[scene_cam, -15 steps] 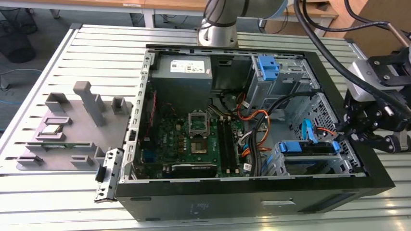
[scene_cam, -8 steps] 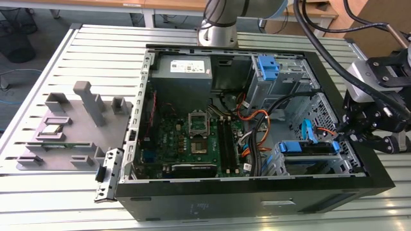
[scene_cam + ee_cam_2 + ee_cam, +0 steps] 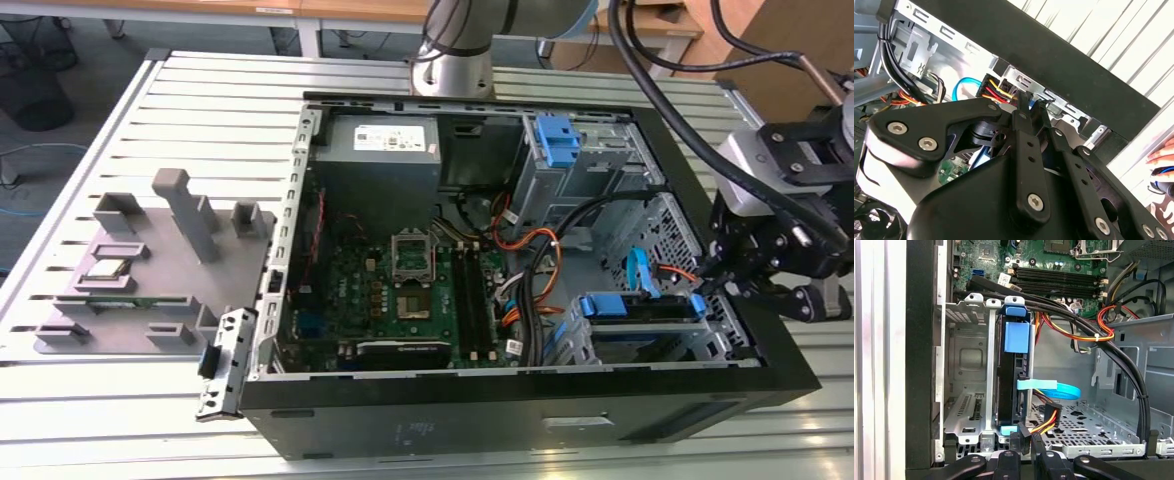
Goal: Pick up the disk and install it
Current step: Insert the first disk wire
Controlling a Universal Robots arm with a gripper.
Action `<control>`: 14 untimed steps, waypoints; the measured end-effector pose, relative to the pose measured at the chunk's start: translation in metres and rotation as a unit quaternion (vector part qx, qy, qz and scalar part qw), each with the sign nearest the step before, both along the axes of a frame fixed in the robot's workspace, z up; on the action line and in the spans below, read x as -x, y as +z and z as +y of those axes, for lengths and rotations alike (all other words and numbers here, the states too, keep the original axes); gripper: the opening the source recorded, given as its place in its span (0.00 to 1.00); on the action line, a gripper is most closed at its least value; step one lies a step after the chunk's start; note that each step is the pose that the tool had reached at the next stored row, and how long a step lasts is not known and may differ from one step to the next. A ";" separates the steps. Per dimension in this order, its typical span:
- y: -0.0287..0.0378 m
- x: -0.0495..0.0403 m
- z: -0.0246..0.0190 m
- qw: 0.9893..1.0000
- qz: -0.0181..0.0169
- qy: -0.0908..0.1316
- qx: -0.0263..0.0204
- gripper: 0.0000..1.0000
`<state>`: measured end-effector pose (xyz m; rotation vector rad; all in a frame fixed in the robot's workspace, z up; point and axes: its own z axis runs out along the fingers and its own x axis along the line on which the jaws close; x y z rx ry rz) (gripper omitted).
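The disk (image 3: 1013, 377) stands on edge in the metal drive cage (image 3: 966, 365) at a front corner of the open computer case, blue rails along its edges and a blue tab at its end. In the exterior view the disk (image 3: 641, 308) sits low on the exterior view's right. A blue ribbon cable (image 3: 1061, 390) and a red-yellow-black power plug (image 3: 1051, 415) meet its side. My gripper (image 3: 1025, 440) hovers right at the disk's near end, fingers closed on a black power plug. It also shows in the exterior view (image 3: 721, 285) and in the second wrist view (image 3: 1031, 105).
The black case (image 3: 534, 425) lies open on a slotted metal table (image 3: 200, 110). Thick black cables (image 3: 1114, 350) cross beside the cage. A grey power-supply box (image 3: 380, 150) and a light-blue bracket (image 3: 554, 140) sit at the far end. A grey fixture (image 3: 160, 260) stands at the exterior view's left. A person's hand (image 3: 1161, 156) rests outside the case.
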<state>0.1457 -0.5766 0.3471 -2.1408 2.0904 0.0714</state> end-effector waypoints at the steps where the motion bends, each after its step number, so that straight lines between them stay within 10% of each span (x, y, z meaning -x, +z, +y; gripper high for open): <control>1: -0.0002 0.0000 0.0000 1.000 0.000 0.000 0.000 0.24; 14: -0.0024 0.0000 0.0001 1.000 0.002 0.000 0.001 0.24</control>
